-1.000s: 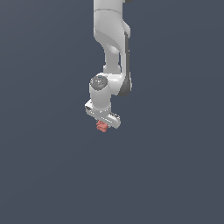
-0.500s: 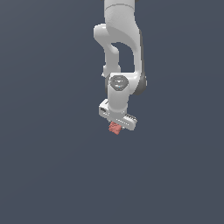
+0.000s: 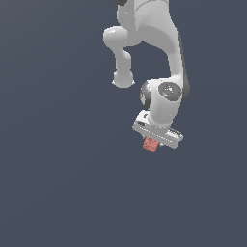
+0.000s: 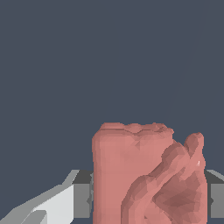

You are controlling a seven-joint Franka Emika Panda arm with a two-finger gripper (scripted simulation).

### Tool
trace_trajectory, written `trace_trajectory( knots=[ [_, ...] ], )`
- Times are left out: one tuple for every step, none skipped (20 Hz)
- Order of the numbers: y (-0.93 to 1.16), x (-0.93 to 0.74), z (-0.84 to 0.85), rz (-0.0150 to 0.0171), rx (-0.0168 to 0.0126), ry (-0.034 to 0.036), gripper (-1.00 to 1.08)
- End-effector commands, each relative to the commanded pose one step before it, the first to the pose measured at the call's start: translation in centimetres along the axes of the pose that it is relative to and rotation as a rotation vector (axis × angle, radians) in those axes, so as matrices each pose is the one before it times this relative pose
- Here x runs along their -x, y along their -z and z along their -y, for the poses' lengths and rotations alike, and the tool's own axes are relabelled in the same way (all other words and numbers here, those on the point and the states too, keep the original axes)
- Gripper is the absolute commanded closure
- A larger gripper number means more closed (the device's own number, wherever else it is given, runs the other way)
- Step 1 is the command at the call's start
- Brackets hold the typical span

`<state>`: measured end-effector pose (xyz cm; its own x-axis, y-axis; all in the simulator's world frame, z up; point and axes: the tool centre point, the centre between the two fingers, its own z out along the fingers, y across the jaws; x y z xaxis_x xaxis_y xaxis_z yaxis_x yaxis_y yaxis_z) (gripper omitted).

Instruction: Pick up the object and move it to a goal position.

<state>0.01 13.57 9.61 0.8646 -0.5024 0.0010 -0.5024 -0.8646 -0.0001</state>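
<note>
Just right of centre in the exterior view, the white robot claw (image 3: 155, 139) is clamped on the small salmon-red, notched blocky piece (image 3: 150, 144), which hangs beneath it, apparently for carrying to the goal. No goal marker shows. In the wrist view the piece (image 4: 144, 175) sits between the grey fingers (image 4: 82, 194).

open space all around, no obstacles
</note>
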Motion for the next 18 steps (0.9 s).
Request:
trace_trajectory(
  knots=[
    [0.656, 0.607, 2.787, -0.00012, 0.00031, -0.00121, 1.08],
    [0.226, 0.198, 0.999, 0.0, 0.0, 0.0, 1.08],
    [0.187, 0.166, 0.92, 0.00044, 0.00006, -0.0002, 1.08],
    [0.192, 0.162, 0.854, 0.0, 0.0, 0.0, 1.08],
    [0.175, 0.145, 0.78, 0.0, 0.0, 0.0, 1.08],
    [0.158, 0.127, 0.71, 0.0, 0.0, 0.0, 1.08],
    [0.143, 0.111, 0.644, 0.0, 0.0, 0.0, 1.08],
    [0.128, 0.096, 0.582, 0.0, 0.0, 0.0, 1.08],
    [0.116, 0.083, 0.528, 0.0, 0.0, 0.0, 1.08],
    [0.105, 0.073, 0.478, 0.0, 0.0, 0.0, 1.08],
    [0.075, 0.063, 0.433, 0.00065, -0.0002, 0.00011, 1.08],
    [0.084, 0.056, 0.384, 0.0, 0.0, 0.0, 1.08],
    [0.073, 0.047, 0.339, 0.0, 0.0, 0.0, 1.08],
    [0.064, 0.039, 0.296, 0.0, 0.0, 0.0, 1.08],
    [0.054, 0.03, 0.254, 0.0, 0.0, 0.0, 1.08],
    [0.045, 0.022, 0.212, 0.0, 0.0, 0.0, 1.08],
    [0.036, 0.014, 0.172, 0.0, 0.0, 0.0, 1.08],
    [0.027, 0.006, 0.133, 0.0, 0.0, 0.0, 1.08]
  ],
)
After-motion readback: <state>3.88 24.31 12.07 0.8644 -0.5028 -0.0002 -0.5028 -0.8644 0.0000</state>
